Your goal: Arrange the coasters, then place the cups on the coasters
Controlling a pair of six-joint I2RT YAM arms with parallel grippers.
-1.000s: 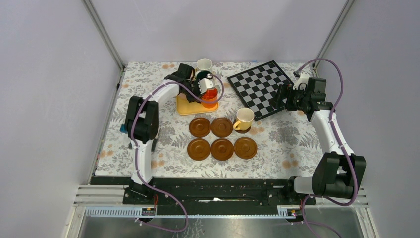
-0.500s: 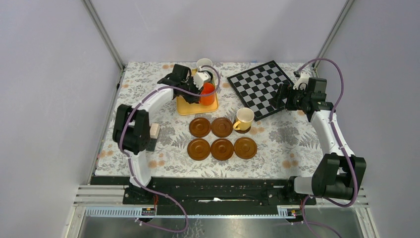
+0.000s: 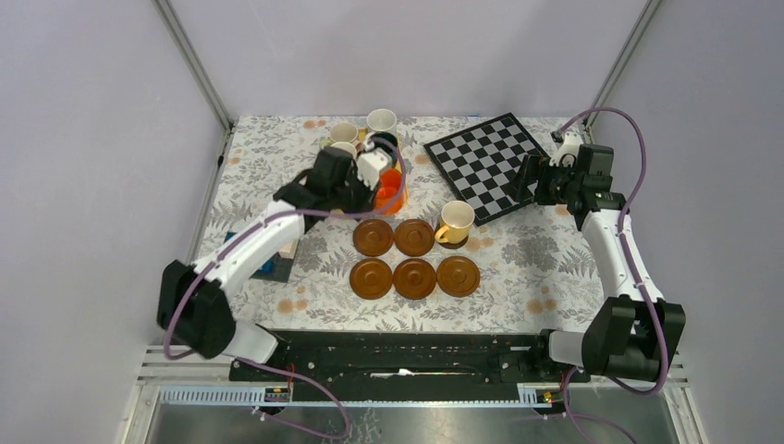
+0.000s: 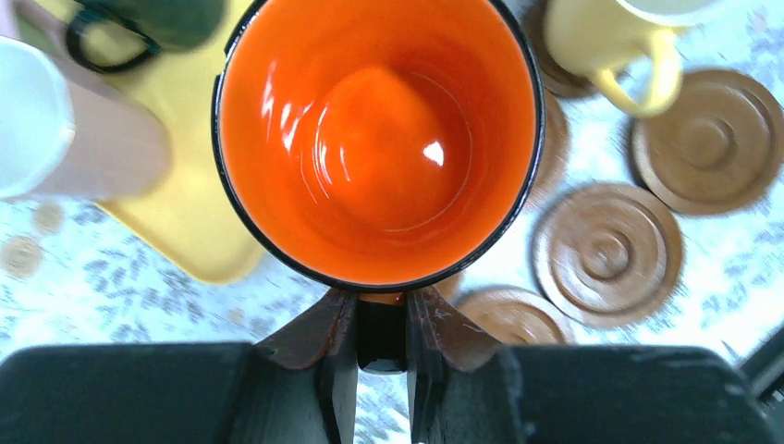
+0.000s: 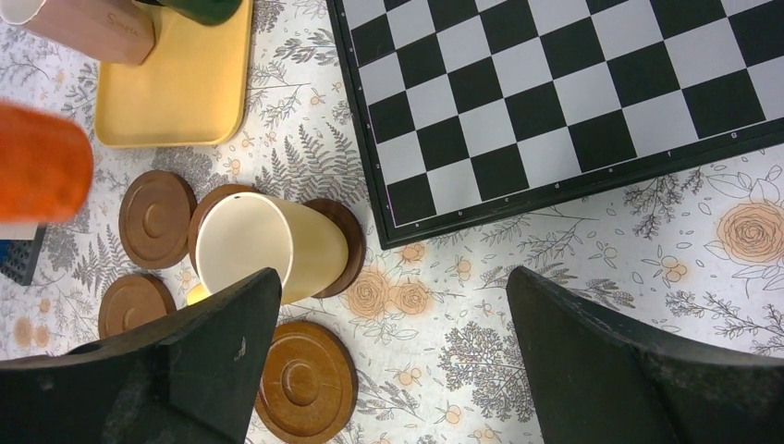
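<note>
My left gripper (image 4: 382, 326) is shut on the handle of the orange cup (image 4: 379, 139), which hangs over the right end of the yellow tray (image 4: 185, 217); from above, the orange cup (image 3: 390, 185) is just behind the coasters. Several reddish-brown coasters (image 3: 414, 277) lie in two rows. The yellow cup (image 3: 456, 220) stands on a darker coaster (image 5: 344, 242). A pink cup (image 4: 92, 153) and a dark green cup (image 4: 162, 20) stand on the tray. A white cup (image 3: 381, 120) stands behind. My right gripper (image 5: 393, 277) is open and empty over the right edge of the chessboard.
A chessboard (image 3: 485, 162) lies at the back right, its near corner close to the yellow cup. A blue object (image 3: 268, 265) sits under my left arm at the left. Frame posts rise at both back corners. The flowered cloth ends near the arm bases.
My left arm's elbow has swung down and to the left, and the wrist has turned with the orange cup still gripped. Cups behind it now show. The right arm has barely moved.
</note>
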